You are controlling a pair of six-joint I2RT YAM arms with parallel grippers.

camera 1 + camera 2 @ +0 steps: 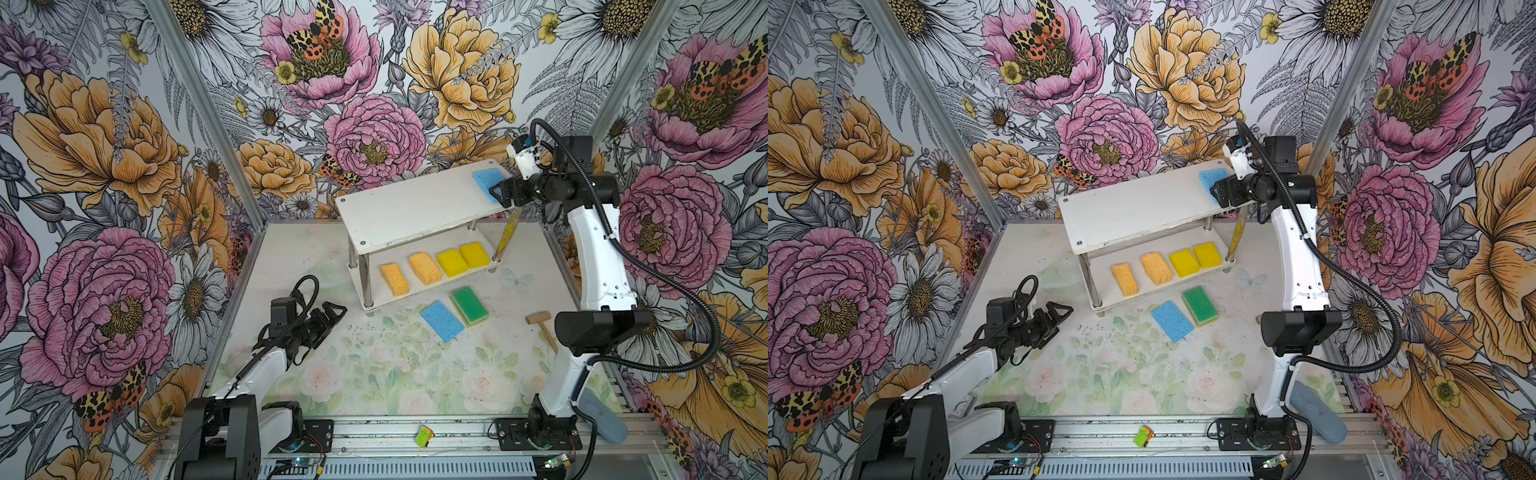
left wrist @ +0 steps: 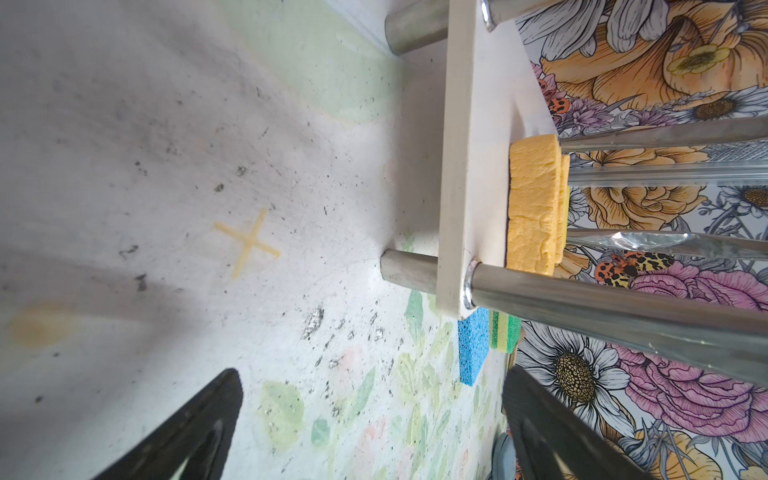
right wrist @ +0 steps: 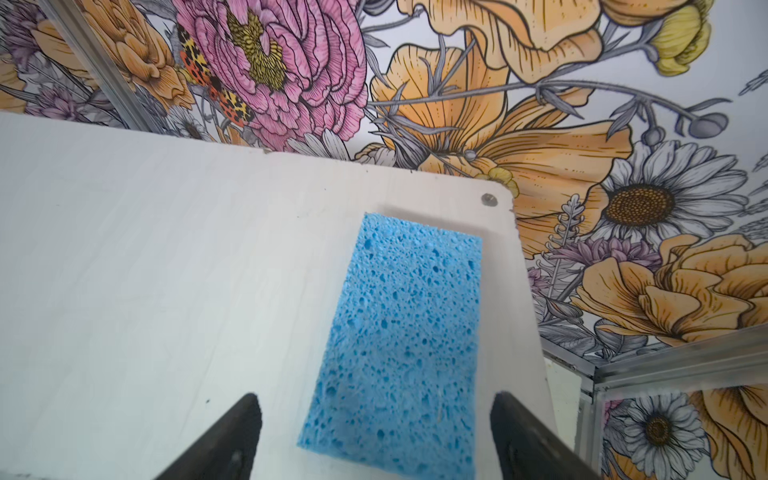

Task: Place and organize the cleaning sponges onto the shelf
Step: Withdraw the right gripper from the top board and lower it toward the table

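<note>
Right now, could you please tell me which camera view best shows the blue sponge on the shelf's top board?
The right wrist view: the blue sponge lies flat, nearly whole. In both top views the right gripper hides part. The left wrist view misses it.

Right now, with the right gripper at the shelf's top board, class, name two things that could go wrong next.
1. The right gripper stands open astride the blue sponge, which lies close to the top board's right end; a skewed retreat could drag it off.
2. The green-topped sponges on the table look stacked, beside a second blue sponge; a grasp might lift both or nudge that neighbour.
</note>
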